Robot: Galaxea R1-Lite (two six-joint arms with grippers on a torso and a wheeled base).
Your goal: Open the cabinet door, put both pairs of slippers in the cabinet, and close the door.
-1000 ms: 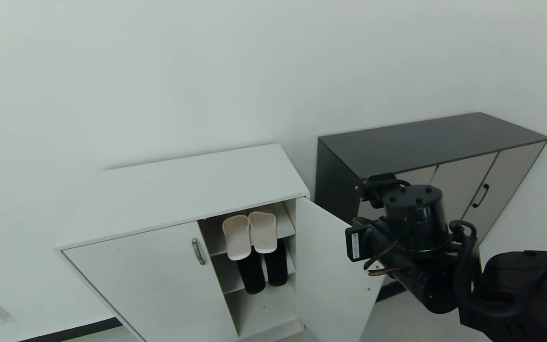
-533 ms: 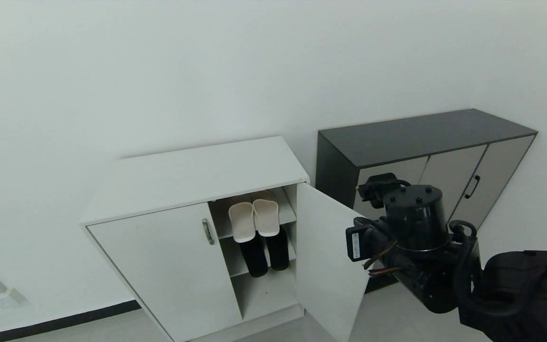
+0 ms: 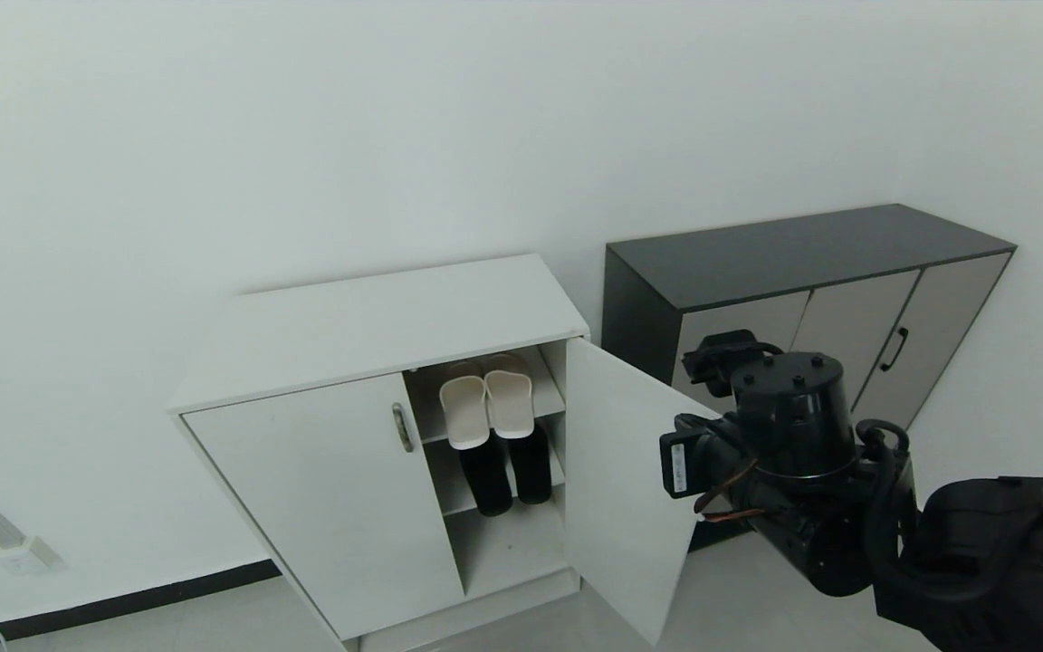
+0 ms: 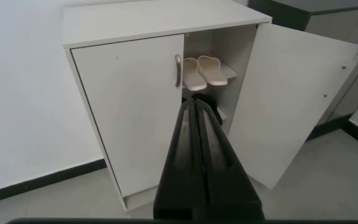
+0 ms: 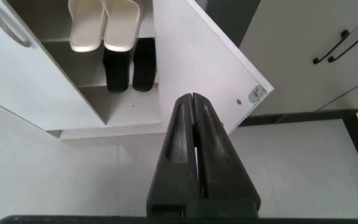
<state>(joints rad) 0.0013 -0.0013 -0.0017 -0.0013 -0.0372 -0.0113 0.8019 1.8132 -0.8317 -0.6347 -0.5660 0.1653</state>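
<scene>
The white cabinet (image 3: 377, 317) stands against the wall with its right door (image 3: 621, 489) swung open and its left door (image 3: 322, 489) closed. A cream pair of slippers (image 3: 485, 407) lies on the upper shelf, toes outward. A black pair of slippers (image 3: 508, 475) lies on the shelf below. My right arm's wrist (image 3: 789, 444) hangs in front of the open door's outer edge. The right gripper (image 5: 193, 98) is shut and empty, pointing at the open door (image 5: 204, 62), with both pairs (image 5: 104, 22) beyond it. My left gripper (image 4: 195, 102) is shut and empty, facing the cabinet opening below the cream pair (image 4: 207, 70).
A dark cabinet (image 3: 802, 254) with grey doors stands right of the white one, close behind the open door. A wall socket with a cable (image 3: 19, 557) sits low at the far left. Bare grey floor (image 3: 739, 598) lies in front of both cabinets.
The whole head view has shifted: the cabinets sit smaller and farther off, so the camera moved back. The door stays open, the slippers stay put, and the right arm holds its place in the picture.
</scene>
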